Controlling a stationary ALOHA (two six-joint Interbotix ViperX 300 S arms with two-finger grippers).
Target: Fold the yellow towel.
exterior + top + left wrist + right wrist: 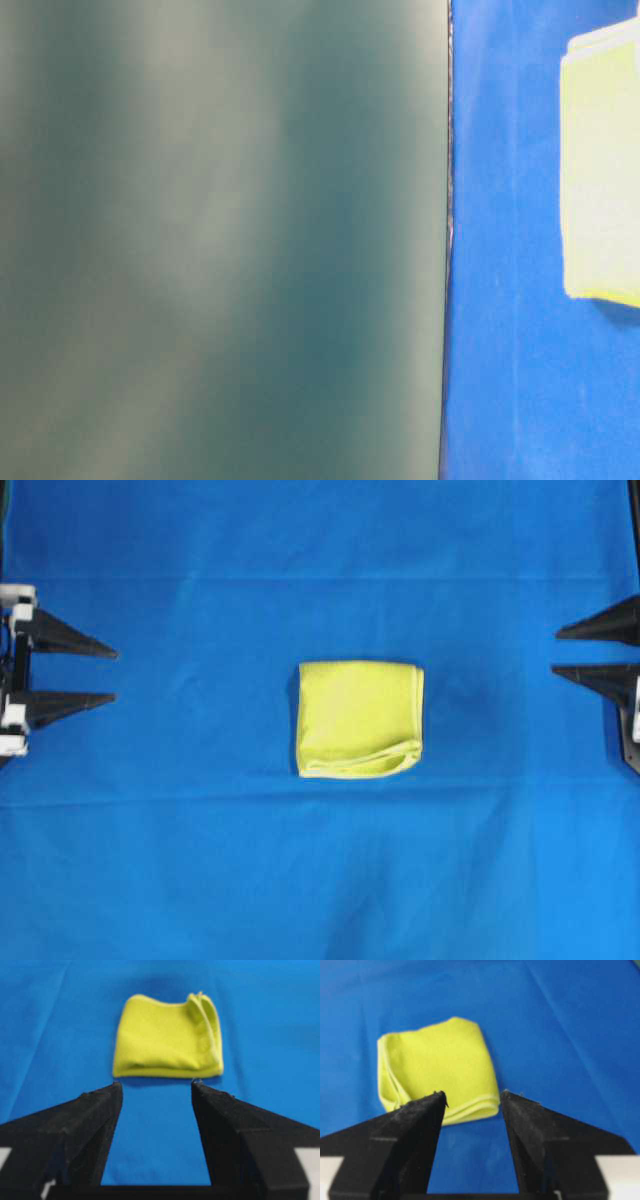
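Yellow-green fuzzy microfibre towel (359,718), folded square | mid-table on blue cloth (200,860) | soft, light, limp: pinch layered hem corner | my left jaws (114,675) and right jaws (556,651) apart, empty, well clear

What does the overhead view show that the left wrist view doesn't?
Only the overhead view shows both arms at once: the left gripper and right gripper, open and empty at opposite edges. Both views show the stacked layers along one edge of the towel. Both show the yellow towel, folded small, lying free on the blue cloth.
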